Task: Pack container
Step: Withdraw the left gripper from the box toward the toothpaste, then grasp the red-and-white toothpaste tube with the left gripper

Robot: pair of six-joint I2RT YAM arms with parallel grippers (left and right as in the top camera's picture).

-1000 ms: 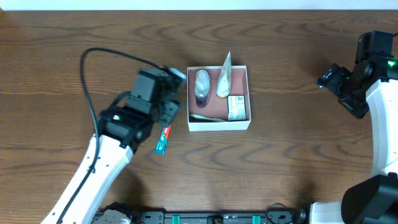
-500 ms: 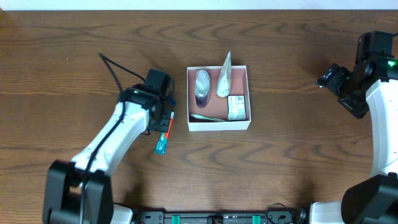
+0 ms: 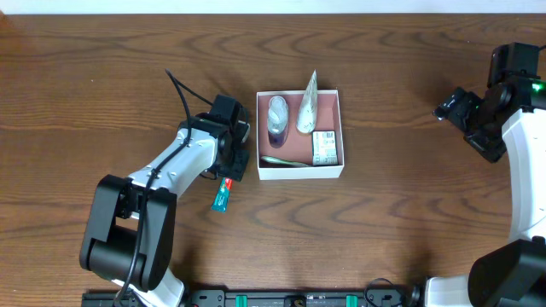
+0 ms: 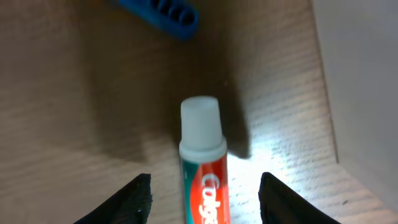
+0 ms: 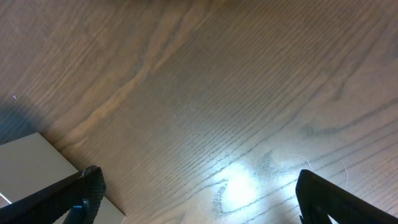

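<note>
The container is a square white-walled box with a pinkish inside at the table's middle. It holds a small bottle, a white sachet, a small packet and a green toothbrush. A red and green toothpaste tube with a white cap lies just left of the container. My left gripper is low over the tube's cap end, and its open jaws straddle the tube without touching it. My right gripper is open and empty at the far right.
A blue ribbed object lies on the table just beyond the tube's cap. The container's white wall is close on the right of my left gripper. A corner of the container shows in the right wrist view.
My left gripper has come down, from above the tube to low over its cap end beside the container. The right arm has not moved.
</note>
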